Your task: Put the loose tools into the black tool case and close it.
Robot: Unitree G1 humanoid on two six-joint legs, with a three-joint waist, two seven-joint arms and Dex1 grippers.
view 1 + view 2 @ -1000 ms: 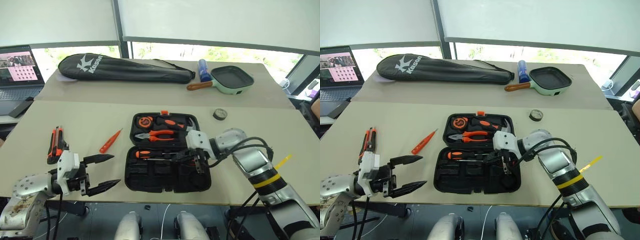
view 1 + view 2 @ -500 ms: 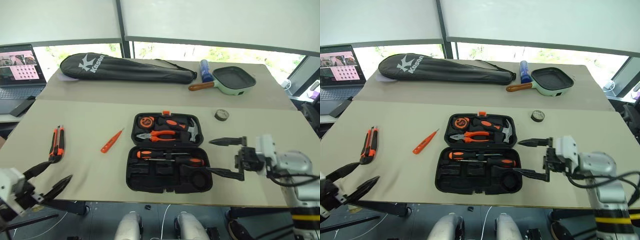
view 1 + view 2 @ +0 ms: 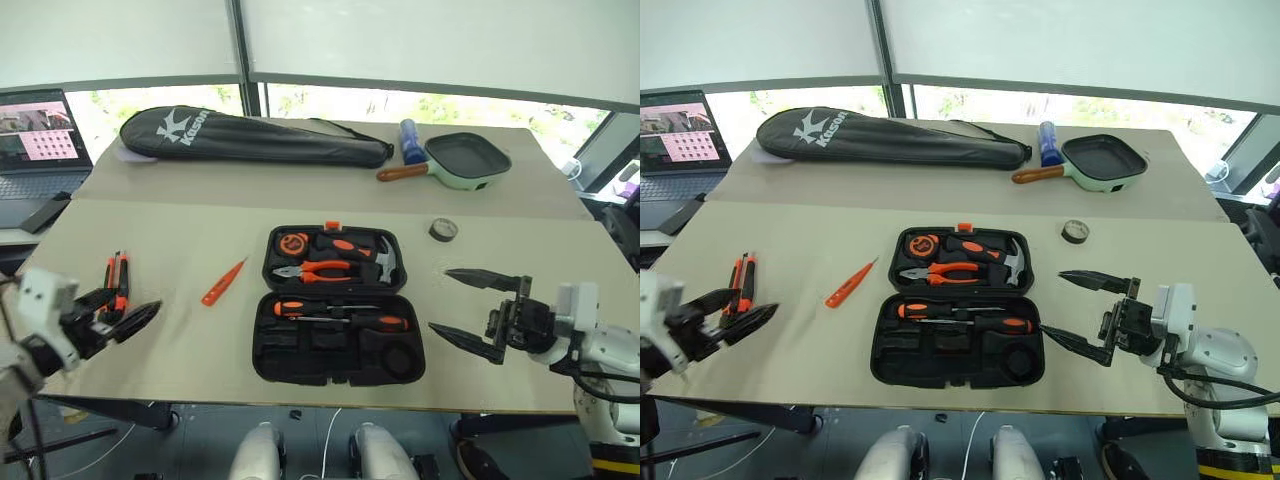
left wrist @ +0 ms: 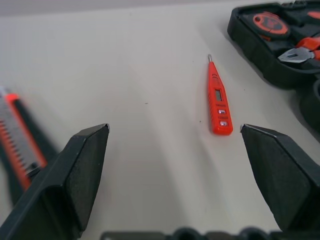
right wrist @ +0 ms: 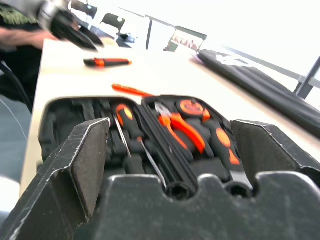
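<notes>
The black tool case (image 3: 335,352) lies open at the table's middle. Two orange-and-black screwdrivers (image 3: 372,321) rest in its near half, beside the pliers, hammer and tape measure in the far half. My right gripper (image 3: 440,300) hangs open and empty just right of the case, pointing at it. The slim orange tester screwdriver (image 4: 218,102) lies on the table left of the case. Further left is the utility knife (image 3: 113,283), with my left gripper (image 3: 135,305) open right beside its near end. The small tape roll (image 3: 443,229) sits right of the case's far corner.
A long black racket bag (image 3: 250,135), a blue bottle (image 3: 408,140) and a green frying pan (image 3: 465,160) line the table's far side. A laptop (image 3: 40,140) stands off the far left corner. A person's forearm (image 5: 25,37) shows beyond the table's left end.
My right gripper opened, leaving a second screwdriver in the case, and drew back to the right. My left gripper swung left and now sits by the knife.
</notes>
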